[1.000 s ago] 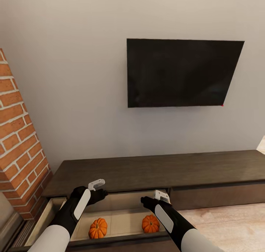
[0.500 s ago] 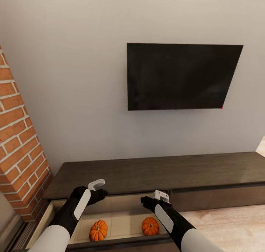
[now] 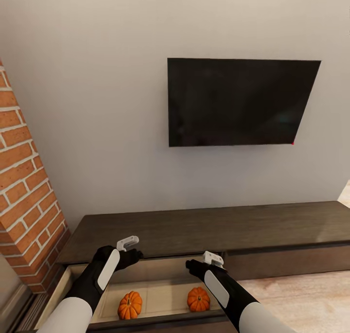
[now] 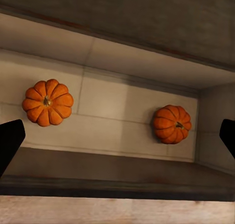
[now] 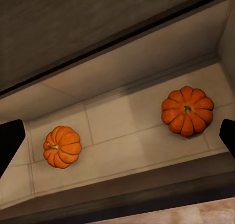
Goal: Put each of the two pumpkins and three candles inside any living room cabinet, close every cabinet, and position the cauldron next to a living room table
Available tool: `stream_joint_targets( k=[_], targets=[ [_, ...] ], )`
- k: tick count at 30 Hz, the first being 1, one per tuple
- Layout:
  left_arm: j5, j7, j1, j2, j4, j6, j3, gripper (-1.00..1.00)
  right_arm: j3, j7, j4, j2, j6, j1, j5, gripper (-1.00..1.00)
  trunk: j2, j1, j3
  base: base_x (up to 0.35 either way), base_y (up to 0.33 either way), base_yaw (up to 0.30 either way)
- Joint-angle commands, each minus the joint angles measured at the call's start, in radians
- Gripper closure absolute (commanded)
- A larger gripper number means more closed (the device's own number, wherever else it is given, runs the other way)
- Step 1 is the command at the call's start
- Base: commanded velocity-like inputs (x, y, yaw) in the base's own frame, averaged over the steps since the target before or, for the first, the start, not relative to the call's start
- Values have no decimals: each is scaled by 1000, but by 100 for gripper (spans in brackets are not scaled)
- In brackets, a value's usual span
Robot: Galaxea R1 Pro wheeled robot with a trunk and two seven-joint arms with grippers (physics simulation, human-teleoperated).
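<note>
Pumpkins (image 3: 130, 305) (image 3: 198, 299) in open cabinet (image 3: 194, 228) drawer | both grippers (image 4: 117, 140) (image 5: 117, 140) spread, empty | no writing legible

This is a living room in a home. A flat black television (image 3: 243, 101) hangs on a plain pale wall (image 3: 97, 104), above a long low dark wooden cabinet (image 3: 204, 228). A red brick column (image 3: 24, 187) stands beside it, on a light wooden floor (image 3: 306, 299).

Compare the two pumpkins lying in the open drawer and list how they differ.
The left pumpkin lies under the left arm, nearer the drawer's left side; the right pumpkin lies under the right arm, close to the right wall. The left pumpkin sits slightly nearer the drawer's front edge than the right pumpkin. Both are bright orange, ribbed, similar in size, stems up, and untouched.
</note>
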State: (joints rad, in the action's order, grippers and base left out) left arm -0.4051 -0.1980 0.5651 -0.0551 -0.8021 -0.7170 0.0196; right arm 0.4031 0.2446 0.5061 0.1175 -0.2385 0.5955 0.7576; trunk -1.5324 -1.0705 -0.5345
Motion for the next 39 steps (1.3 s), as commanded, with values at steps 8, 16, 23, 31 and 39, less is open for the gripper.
stream_joint_targets(
  k=[8, 16, 23, 31, 39],
  targets=[
    [-11, -8, 0, 0, -2, -4, 2, -100, 7, 9, 2, -1, -2, 0, 8, -100, -1, 0, -1, -237, 0, 0],
    [-11, -8, -1, -1, -2, -4, 2, -100, 7, 10, 2, -1, 0, 0, 7, -100, -1, 0, -1, -338, 0, 0],
    [-11, -8, -1, -1, -2, -4, 2, -100, 7, 10, 2, -1, 1, 1, 6, -100, -1, 0, -1, -293, 0, 0],
    [-11, -7, 0, -2, -2, -4, 2, -100, 7, 10, 2, -1, 2, 1, 6, -100, -1, 0, -1, -26, 0, 0],
    [-11, -7, -1, -2, -1, -4, 2, -100, 7, 10, 2, -1, 2, 1, 6, -100, -1, 0, -1, -62, 0, 0]
  ],
)
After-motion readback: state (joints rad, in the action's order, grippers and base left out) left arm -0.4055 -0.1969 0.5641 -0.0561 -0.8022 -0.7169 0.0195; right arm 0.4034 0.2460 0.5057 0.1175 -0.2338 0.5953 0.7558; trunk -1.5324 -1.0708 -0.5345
